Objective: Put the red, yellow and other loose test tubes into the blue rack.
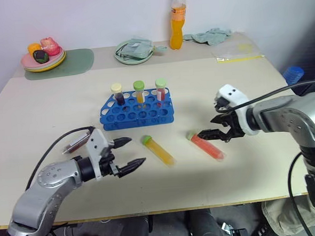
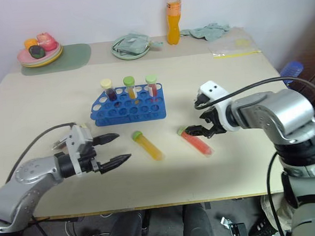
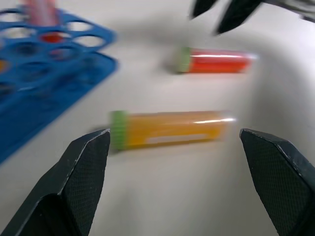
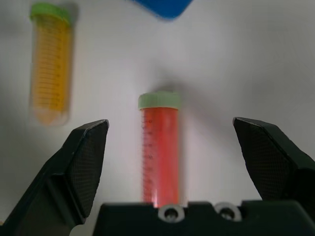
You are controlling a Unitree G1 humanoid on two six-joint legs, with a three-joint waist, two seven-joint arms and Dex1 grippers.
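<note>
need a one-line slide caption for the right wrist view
Open right gripper poised over the red tube lying on the table, yellow tube beside it.

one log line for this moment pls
left gripper open, near yellow tube | right gripper open over red tube | both tubes lying outside blue rack

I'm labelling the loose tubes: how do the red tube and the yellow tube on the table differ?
The red tube holds red-orange liquid; the yellow tube holds yellow. The red tube lies nearer the right hand, whose open fingers hover over it; the yellow tube lies nearer the open left hand, between the two hands. Both have green caps and lie flat on the table in front of the blue rack, untouched.
</note>
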